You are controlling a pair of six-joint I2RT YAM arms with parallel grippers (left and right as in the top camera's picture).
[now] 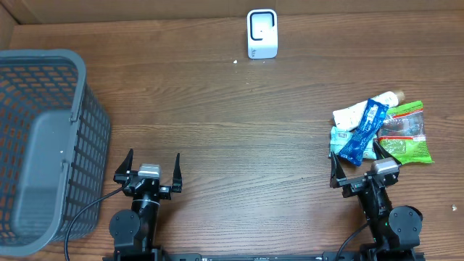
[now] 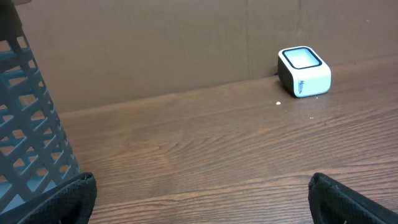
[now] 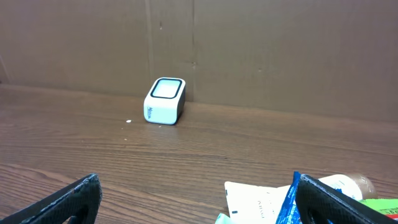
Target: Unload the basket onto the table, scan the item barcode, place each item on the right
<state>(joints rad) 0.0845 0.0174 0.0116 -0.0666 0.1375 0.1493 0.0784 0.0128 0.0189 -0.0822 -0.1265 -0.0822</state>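
A mock shop checkout built as a robot test rig, not a real store; a wood-grain counter (image 1: pixel 239 130) carries a small white barcode scanner (image 1: pixel 262 33) at its far edge, a grey plastic shopping basket (image 1: pixel 98 138) at one end and a heap of packaged snacks (image 1: pixel 380 130) at the other; plain brown cardboard walls (image 2: pixel 155 43) fence it in; a left arm (image 1: pixel 138 217) and a right arm (image 1: pixel 388 214) sit at the near edge

Even, diffuse lighting from above; soft, faint shadows beside the basket (image 1: pixel 98 138) and scanner (image 1: pixel 262 33); mild sheen on the worktop (image 1: pixel 232 123); sharp focus across all views.
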